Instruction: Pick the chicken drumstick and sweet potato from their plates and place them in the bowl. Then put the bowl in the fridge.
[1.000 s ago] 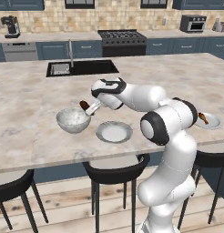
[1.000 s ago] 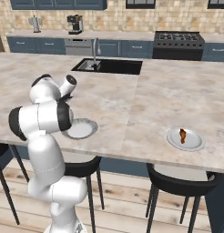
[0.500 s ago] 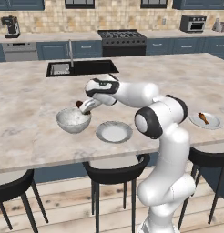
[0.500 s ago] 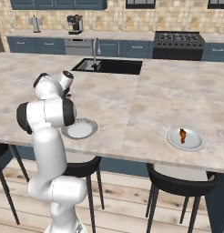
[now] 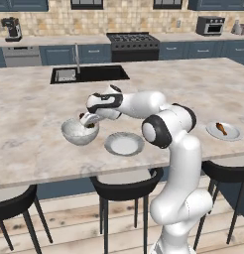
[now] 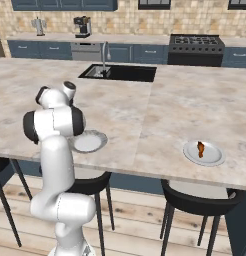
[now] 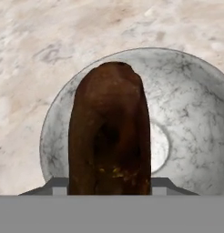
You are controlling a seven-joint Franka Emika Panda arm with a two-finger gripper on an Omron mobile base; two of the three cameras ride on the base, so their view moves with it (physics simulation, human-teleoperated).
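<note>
I've got the fingers [image 5: 87, 120] pinching the sweet potato [image 7: 109, 132], hanging right over the bowl [image 5: 78, 133], which sits near the worktop's [image 5: 25, 134] front edge, left of centre. An empty plate [image 5: 124, 144] lies just beside the bowl on its right, also nr the front edge. The chicken drumstick [image 6: 200, 148] rests on its own plate [image 6: 204, 153] well apart, twd the front right corner.

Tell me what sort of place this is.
A rendered home kitchen, it seems: a marble island counter with a sink and bar stools, and a stove among dark blue cabinets on the back wall.
</note>
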